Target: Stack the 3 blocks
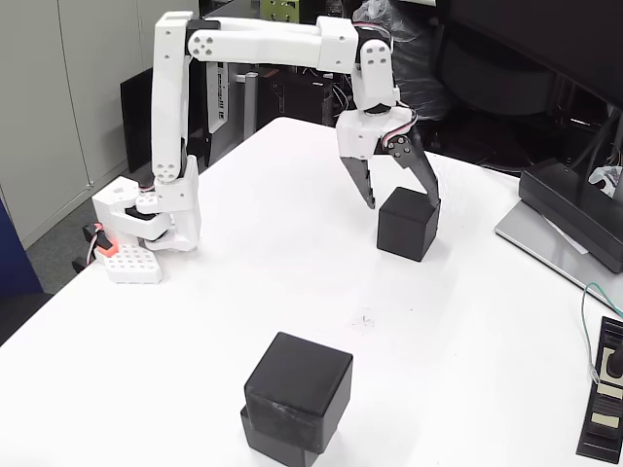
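Two matte black blocks stand stacked at the table's near edge, the upper block (298, 381) sitting slightly askew on the lower block (277, 441). A third black block (409, 223) rests alone on the white table further back and right. My gripper (402, 205) hangs open right over this block, one dark finger (360, 180) to its left and the other finger (424, 173) reaching down at its right top edge. Nothing is held.
The white arm's base (146, 229) is clamped at the table's left edge. A laptop and dark case (574, 219) lie at the right edge, and a flat black device with a white label (608, 394) at the near right.
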Motion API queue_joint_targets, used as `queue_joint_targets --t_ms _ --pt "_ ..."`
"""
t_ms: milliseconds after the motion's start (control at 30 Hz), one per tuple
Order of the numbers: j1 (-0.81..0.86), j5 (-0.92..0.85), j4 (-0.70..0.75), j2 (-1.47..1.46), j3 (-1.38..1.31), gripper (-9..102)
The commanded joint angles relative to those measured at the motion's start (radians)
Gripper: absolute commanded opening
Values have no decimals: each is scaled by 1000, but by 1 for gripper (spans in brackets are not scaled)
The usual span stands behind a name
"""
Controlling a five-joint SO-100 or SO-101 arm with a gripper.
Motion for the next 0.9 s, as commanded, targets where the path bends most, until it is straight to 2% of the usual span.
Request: queue_joint_targets --t_ms 0,700,867 --pt "-2 14 -29 -11 -2 32" --pt "-3 0 -121 -158 -3 31" --pt "-3 -2 -121 -161 -6 21"
